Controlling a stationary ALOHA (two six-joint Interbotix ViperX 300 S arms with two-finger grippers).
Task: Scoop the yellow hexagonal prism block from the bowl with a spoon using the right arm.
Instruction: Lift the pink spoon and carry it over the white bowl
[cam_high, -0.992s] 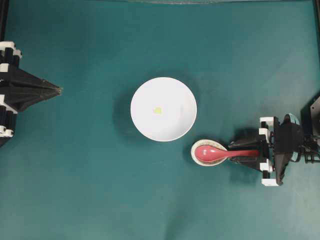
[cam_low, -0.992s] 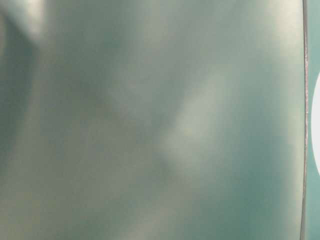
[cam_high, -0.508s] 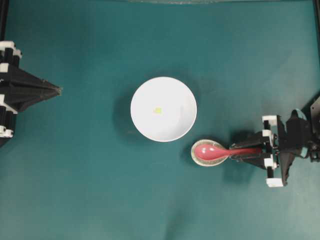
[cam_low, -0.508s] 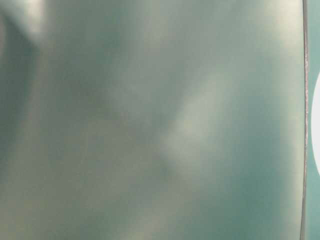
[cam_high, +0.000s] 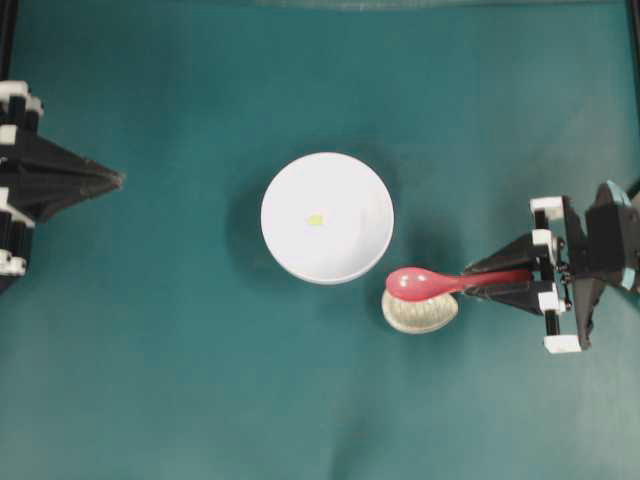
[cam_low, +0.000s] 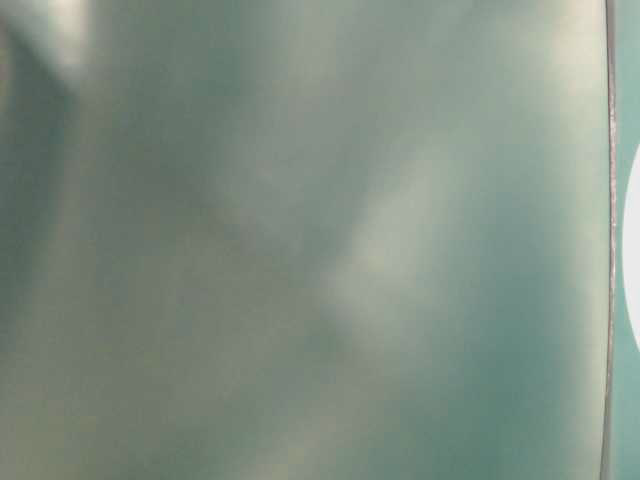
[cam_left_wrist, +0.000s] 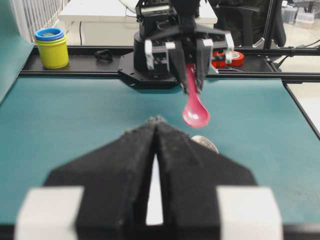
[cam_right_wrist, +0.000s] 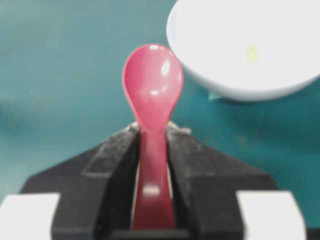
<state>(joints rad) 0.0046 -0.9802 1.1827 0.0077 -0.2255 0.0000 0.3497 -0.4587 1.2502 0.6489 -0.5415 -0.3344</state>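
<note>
The white bowl stands mid-table with the tiny yellow hexagonal prism block lying inside it, left of centre; both show again in the right wrist view, bowl and block. My right gripper is shut on the handle of the pink-red spoon, whose scoop hangs raised just off the bowl's lower right rim. In the right wrist view the spoon sticks out ahead of the gripper. My left gripper rests shut and empty at the far left.
A speckled off-white spoon rest lies below the spoon's scoop, beside the bowl. The table-level view is a blur of teal. Beyond the table's far edge stand yellow and blue stacked cups and a roll of red tape.
My right gripper closed on the spoon's handle and lifted it off the spoon rest, which now lies bare. The left arm has not moved.
</note>
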